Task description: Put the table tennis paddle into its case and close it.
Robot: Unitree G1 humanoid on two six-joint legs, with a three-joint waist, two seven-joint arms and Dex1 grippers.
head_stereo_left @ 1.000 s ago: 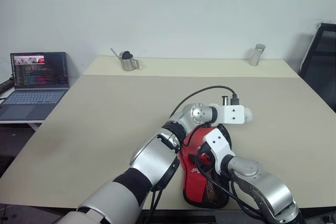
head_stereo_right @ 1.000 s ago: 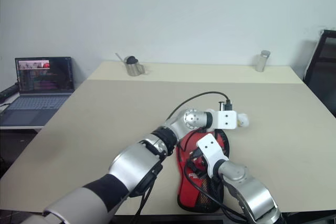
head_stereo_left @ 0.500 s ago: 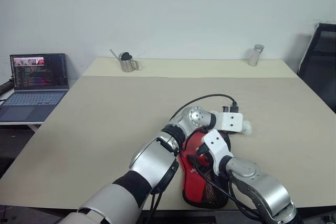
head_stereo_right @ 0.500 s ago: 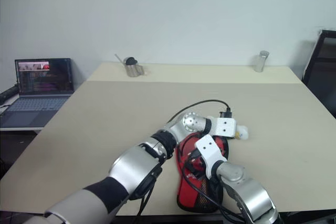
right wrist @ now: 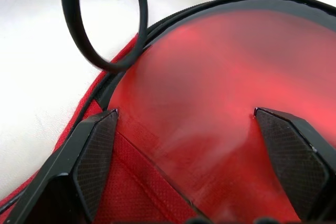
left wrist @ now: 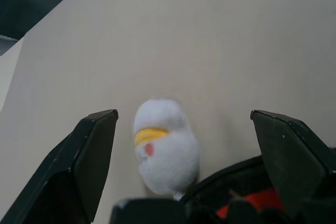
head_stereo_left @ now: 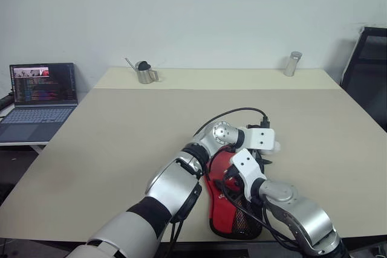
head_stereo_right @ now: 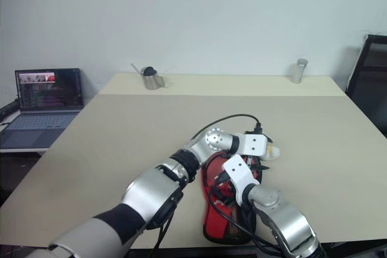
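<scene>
we log: left gripper [left wrist: 181,129], jaws wide apart, holding nothing, just past the case [head_stereo_left: 233,209] top edge. right gripper [right wrist: 184,129], jaws spread, holding nothing, directly over the table tennis paddle [right wrist: 220,87] lying in the case.

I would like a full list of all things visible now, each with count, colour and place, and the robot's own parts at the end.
case: one, red with black mesh, near table edge under both arms.
small plush charm: one, white with yellow, beside the case.
table: one, beige.
metal pitcher: one, silver, far left of table.
metal cylinder: one, silver, far right.
laptop: one, open, left side.
chair: one, black, right.
left gripper: open, above the charm.
right gripper: open, over the case.
</scene>
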